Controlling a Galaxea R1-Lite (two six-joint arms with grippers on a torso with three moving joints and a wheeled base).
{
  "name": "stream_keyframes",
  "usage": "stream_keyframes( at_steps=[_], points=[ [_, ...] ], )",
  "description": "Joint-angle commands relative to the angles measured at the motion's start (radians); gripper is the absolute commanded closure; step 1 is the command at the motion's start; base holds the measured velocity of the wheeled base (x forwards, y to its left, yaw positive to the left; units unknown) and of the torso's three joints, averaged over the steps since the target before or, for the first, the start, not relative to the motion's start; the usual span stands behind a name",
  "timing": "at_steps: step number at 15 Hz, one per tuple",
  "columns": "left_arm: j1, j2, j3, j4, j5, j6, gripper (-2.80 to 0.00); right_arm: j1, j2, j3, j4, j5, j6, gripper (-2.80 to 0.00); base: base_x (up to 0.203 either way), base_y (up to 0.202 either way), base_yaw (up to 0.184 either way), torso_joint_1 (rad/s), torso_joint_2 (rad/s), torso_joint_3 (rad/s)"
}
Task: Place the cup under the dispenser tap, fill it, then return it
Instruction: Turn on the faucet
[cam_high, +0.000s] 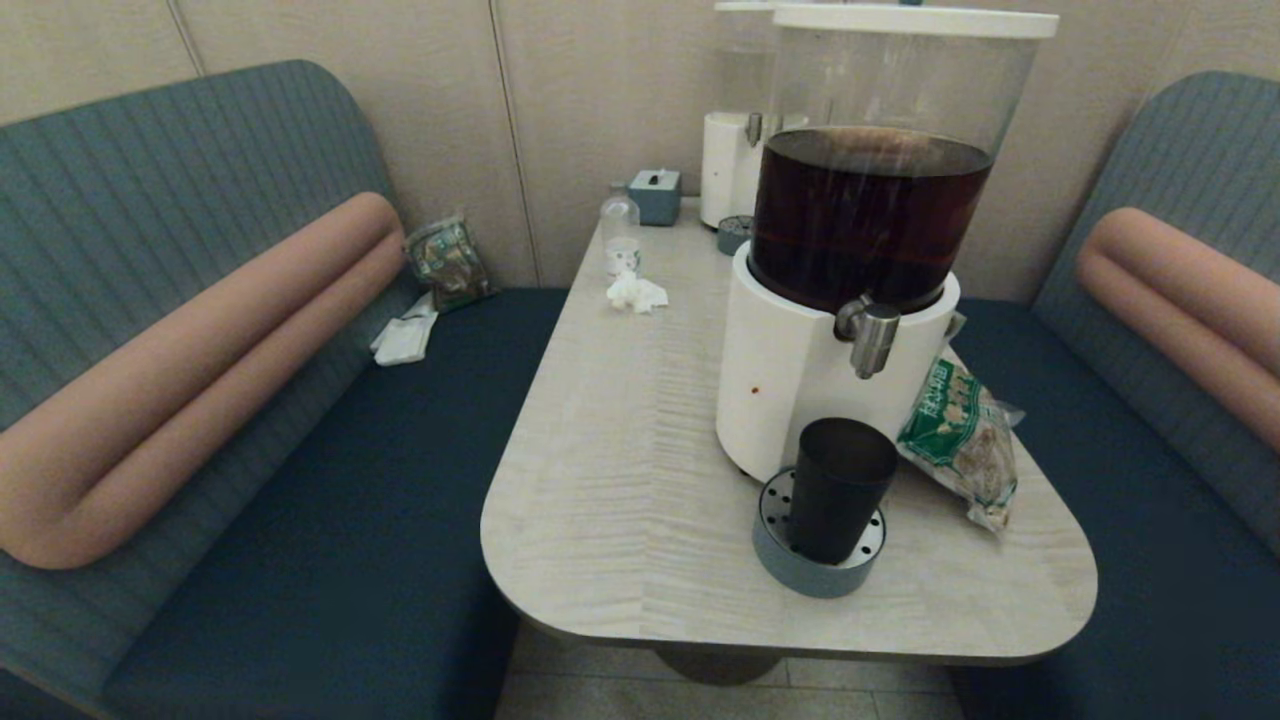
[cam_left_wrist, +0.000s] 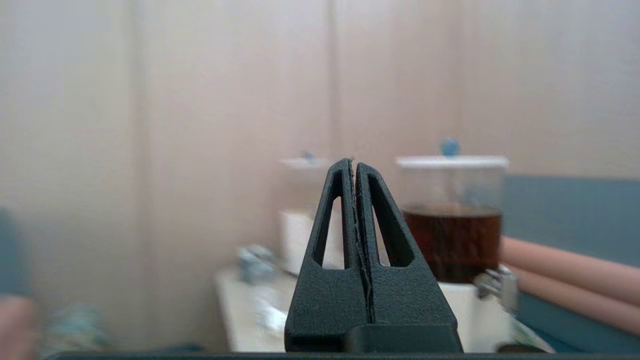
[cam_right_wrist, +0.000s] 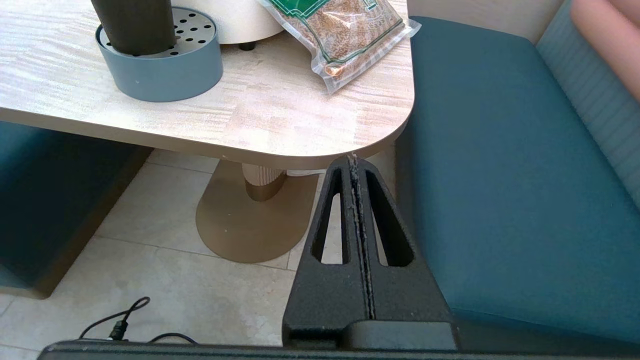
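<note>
Standing upright on the round gray drip tray (cam_high: 775, 548), the cup (cam_high: 838, 488) sits right under the dispenser tap (cam_high: 872, 340) at the near edge of the desk (cam_high: 620, 480). The left tool (cam_left_wrist: 355, 167) is shut tight and holds nothing, up in the air well apart from the cup. The right tool (cam_right_wrist: 354, 162) is shut too, parked low beside the desk corner, and looks nearer to the cup. No arm shows in the head view.

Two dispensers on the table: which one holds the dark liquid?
The big near dispenser, its clear tank part full of dark brown liquid, with the cup on the drip tray below its tap. The smaller dispenser behind holds clear liquid.
</note>
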Motion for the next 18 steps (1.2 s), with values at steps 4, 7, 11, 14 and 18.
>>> stream_keyframes(
  at_steps=[4,7,11,14,18],
  points=[
    [0.068,-0.527,0.102,0.276,0.033,-0.004,0.0,0.0,0.001,0.0,0.0,0.0,-0.001,0.0,0.0,0.0,0.0,0.0,0.0,0.0],
    [0.078,-0.78,0.138,0.587,0.055,0.007,0.0,0.0,0.001,0.0,0.0,0.0,-0.001,0.0,0.0,0.0,0.0,0.0,0.0,0.0],
    [0.083,-0.803,0.274,0.975,0.18,0.171,0.0,0.0,0.001,0.0,0.0,0.0,-0.001,0.0,0.0,0.0,0.0,0.0,0.0,0.0],
    [0.083,-0.801,0.272,1.313,0.253,0.235,0.0,0.0,0.001,0.0,0.0,0.0,-0.001,0.0,0.0,0.0,0.0,0.0,0.0,0.0],
    [0.083,-0.802,0.272,1.35,0.272,0.191,0.0,0.0,0.001,0.0,0.0,0.0,-0.001,0.0,0.0,0.0,0.0,0.0,0.0,0.0]
  ],
)
